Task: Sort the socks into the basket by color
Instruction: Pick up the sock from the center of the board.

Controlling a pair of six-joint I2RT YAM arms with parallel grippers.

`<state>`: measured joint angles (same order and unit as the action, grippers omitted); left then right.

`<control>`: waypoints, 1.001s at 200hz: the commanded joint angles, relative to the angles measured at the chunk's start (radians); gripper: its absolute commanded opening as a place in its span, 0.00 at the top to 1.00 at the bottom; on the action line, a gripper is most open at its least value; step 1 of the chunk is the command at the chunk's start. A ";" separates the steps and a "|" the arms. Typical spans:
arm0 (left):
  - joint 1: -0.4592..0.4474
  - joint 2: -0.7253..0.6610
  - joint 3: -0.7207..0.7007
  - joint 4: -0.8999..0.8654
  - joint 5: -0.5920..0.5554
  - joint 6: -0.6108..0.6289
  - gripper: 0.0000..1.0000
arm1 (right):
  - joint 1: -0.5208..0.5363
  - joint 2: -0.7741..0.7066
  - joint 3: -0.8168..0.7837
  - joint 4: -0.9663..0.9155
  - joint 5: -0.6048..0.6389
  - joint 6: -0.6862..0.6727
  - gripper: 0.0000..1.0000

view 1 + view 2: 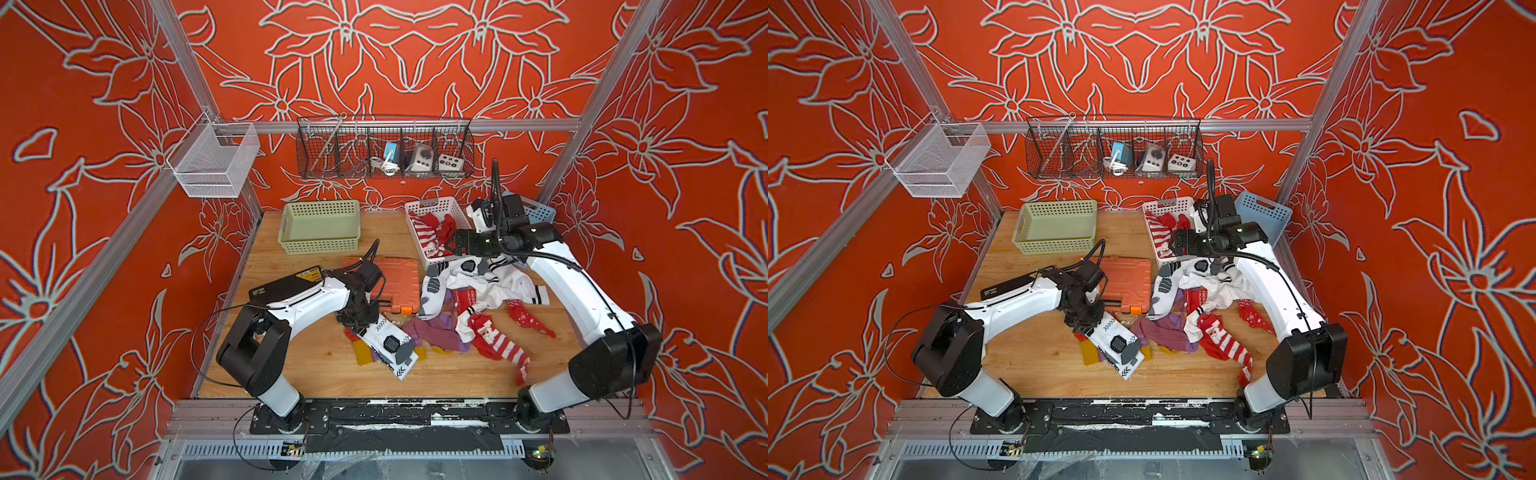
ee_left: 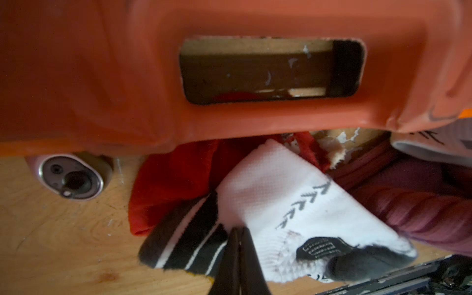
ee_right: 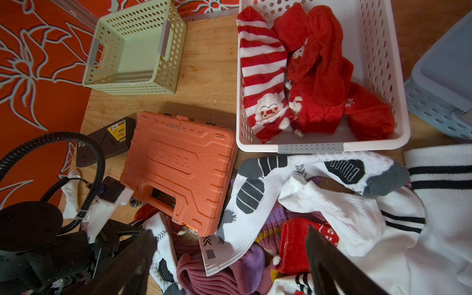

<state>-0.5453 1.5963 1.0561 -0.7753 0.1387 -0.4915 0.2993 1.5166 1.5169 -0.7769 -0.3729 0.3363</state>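
The blue basket [image 1: 540, 212], at 1 o'clock on the table [image 1: 316, 374], is mostly hidden behind the right arm [image 1: 573, 291]. In the left wrist view the blurred orange tool case [image 2: 127, 76] runs off frame and covers part of a red sock [image 2: 173, 184].

— Where's the sock pile [image 1: 482, 286]?
— On the table [image 1: 316, 365], right of the tool case [image 1: 399, 278], in front of the basket [image 1: 436, 203] holding more socks [image 1: 430, 235].
— And the left basket [image 1: 320, 247]?
— At the back, behind the case.
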 commanded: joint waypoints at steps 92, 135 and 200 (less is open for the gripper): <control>-0.002 -0.109 -0.087 0.048 -0.030 -0.046 0.24 | 0.006 -0.018 -0.022 0.022 -0.032 0.009 0.07; -0.002 -0.027 -0.097 0.107 -0.034 -0.038 0.24 | 0.008 -0.018 -0.022 0.017 -0.031 0.002 0.08; -0.002 0.017 -0.094 0.157 -0.024 -0.022 0.76 | 0.011 -0.024 -0.029 0.027 -0.038 0.006 0.08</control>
<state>-0.5461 1.5848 0.9646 -0.6476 0.1097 -0.5129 0.3019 1.5166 1.4975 -0.7547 -0.3878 0.3363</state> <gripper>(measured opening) 0.331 0.920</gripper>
